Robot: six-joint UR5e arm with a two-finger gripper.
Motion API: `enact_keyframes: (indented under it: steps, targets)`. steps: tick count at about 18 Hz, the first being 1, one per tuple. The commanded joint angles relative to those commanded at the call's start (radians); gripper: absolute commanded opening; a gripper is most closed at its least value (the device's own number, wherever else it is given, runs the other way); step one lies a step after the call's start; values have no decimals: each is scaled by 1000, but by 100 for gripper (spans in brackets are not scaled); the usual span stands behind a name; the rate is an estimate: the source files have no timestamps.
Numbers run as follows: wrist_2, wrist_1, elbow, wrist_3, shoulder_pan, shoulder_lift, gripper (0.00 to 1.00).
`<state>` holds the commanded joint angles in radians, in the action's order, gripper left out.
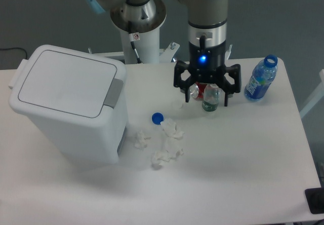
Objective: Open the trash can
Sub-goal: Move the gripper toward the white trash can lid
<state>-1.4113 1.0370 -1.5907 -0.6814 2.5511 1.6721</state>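
The white trash can (68, 101) stands on the left of the table, its flat lid (65, 82) shut. The grey push tab (113, 92) sits at the lid's right rim. My gripper (206, 99) hangs over the back middle of the table, well to the right of the trash can, with its fingers spread wide. Nothing is held. A small clear bottle stands and a red can lies on its side right behind the fingers.
A blue water bottle with its cap (260, 79) on stands at the back right. A small clear bottle (211, 98) stands and a red can (197, 90) lies on its side under the gripper. A blue cap (157, 117) and crumpled white paper (167, 144) lie beside the trash can.
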Motion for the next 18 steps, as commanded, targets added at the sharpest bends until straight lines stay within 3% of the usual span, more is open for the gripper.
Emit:
enact_keyframes:
  steps: [12,18]
  targets:
    - [17,3,3,195,-140,-20,100]
    - [89,8,14,207,-138,-23,100]
